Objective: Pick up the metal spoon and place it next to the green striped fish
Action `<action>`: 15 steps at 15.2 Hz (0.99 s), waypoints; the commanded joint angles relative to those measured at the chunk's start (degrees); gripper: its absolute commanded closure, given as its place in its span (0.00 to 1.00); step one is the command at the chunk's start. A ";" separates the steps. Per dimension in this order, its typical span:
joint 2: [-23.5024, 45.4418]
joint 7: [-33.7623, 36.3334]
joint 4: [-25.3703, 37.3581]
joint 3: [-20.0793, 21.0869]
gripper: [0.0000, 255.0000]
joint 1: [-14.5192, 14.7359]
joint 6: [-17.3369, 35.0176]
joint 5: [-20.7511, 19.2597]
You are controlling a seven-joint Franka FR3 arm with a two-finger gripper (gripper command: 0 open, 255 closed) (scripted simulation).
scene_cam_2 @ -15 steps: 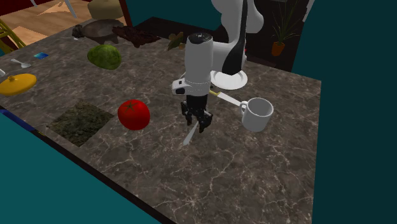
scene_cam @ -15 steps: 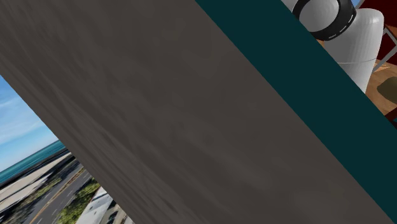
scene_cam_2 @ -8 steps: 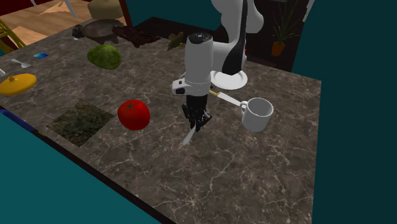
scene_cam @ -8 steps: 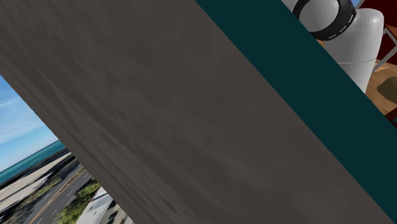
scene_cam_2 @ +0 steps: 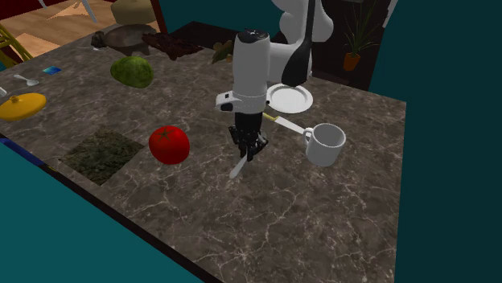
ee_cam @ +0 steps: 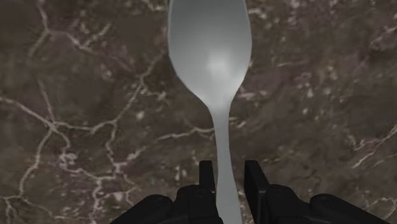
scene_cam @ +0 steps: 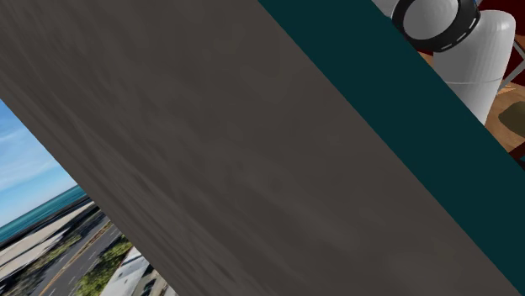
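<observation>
Gripping grey spoon [ee_cam: 210,57], handle pinched tight in black gripper [ee_cam: 227,170], bowl pointing down toward marble counter [scene_cam_2: 281,217], near white mug [scene_cam_2: 326,145]

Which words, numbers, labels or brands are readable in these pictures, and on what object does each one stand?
None is readable.
The white mug, the white plate, the spoon held in the tool and the arm bear no writing.
The small blue item near the second exterior view's left edge is too small to tell.

Grey spoon [ee_cam: 210,57], black claw [ee_cam: 228,173], dark white-veined counter [scene_cam_2: 306,217], red tomato [scene_cam_2: 169,145], white mug [scene_cam_2: 326,146].
</observation>
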 commanded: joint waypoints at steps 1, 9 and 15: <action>-0.70 0.04 0.56 0.07 1.00 0.00 -1.27 0.09; -3.19 -0.02 3.32 0.27 1.00 -0.14 -6.50 0.48; -4.62 -0.02 5.98 0.38 1.00 -0.21 -10.58 0.69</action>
